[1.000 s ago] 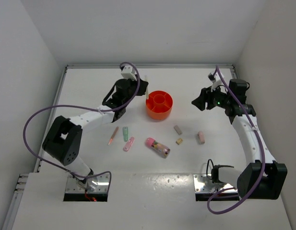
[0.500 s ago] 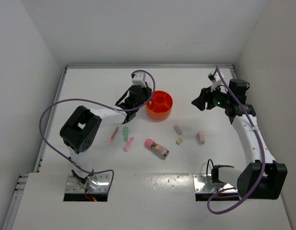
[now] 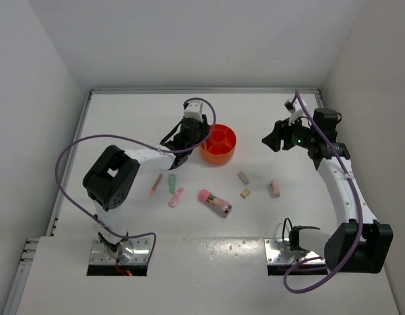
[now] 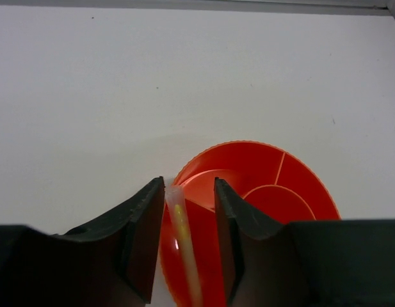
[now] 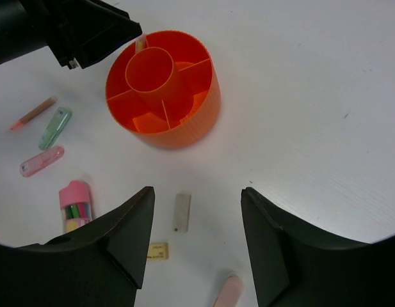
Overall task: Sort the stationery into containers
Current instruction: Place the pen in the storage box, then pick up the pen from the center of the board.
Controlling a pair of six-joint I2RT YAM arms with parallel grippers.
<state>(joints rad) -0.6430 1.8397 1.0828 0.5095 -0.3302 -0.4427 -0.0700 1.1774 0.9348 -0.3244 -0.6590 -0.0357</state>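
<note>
The orange organiser [image 3: 218, 144] stands at mid-table. My left gripper [image 3: 193, 133] is at its left rim, jaws parted. The cream stick [image 4: 182, 230] stands between them in an outer compartment of the organiser [image 4: 261, 167], leaning on the left finger and apart from the right one. Its tip [image 5: 141, 43] shows above the organiser [image 5: 184, 121]. On the table lie the pink pen [image 3: 155, 186], green eraser [image 3: 171, 183], pink eraser [image 3: 176, 197], pink-capped tube [image 3: 215, 201], beige eraser [image 3: 243, 177], tan cube [image 3: 245, 193] and another pink eraser [image 3: 275, 188]. My right gripper [image 3: 274, 140] is open and empty.
White walls close the table on three sides. The right wrist view looks down on the beige eraser [image 5: 182, 212], tan cube [image 5: 157, 250] and pink eraser [image 5: 228, 291] from well above. The left gripper [image 5: 88, 29] shows at the organiser's far side.
My left gripper carried the cream stick from behind and left of the organiser down to its left rim. Its jaws now stand apart around the stick. The right arm has not moved.
</note>
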